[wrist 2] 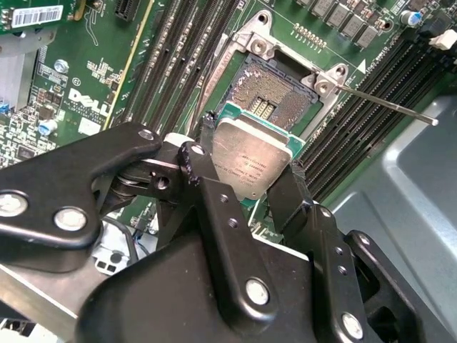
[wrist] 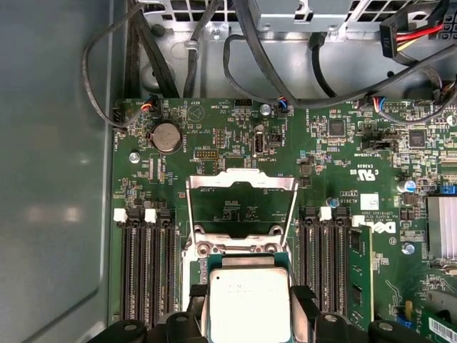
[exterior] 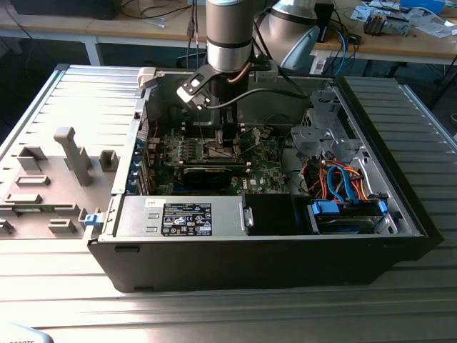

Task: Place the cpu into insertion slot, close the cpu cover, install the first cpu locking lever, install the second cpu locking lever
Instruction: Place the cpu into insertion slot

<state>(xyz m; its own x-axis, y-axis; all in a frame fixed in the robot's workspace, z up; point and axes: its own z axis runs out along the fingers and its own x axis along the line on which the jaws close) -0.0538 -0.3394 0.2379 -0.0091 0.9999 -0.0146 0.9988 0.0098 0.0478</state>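
The pincer (wrist 2: 246, 168) pinches the chip (wrist 2: 253, 151) near the open socket (wrist 2: 278, 89); placing is underway and likely needs square alignment.

The cpu (wrist 2: 251, 158) — clasped in the gripper (wrist 2: 243, 175) — hangs just over the insertion slot (wrist 2: 275, 87).

You have a black label (exterior: 187, 219) with white print on the power-supply box (exterior: 136, 214), and a white barcode sticker (wrist 2: 32, 16) on the motherboard (wrist 2: 71, 86). White silkscreen lettering dots that green board, and faint engraved lines cross the cpu (wrist 2: 250, 161).
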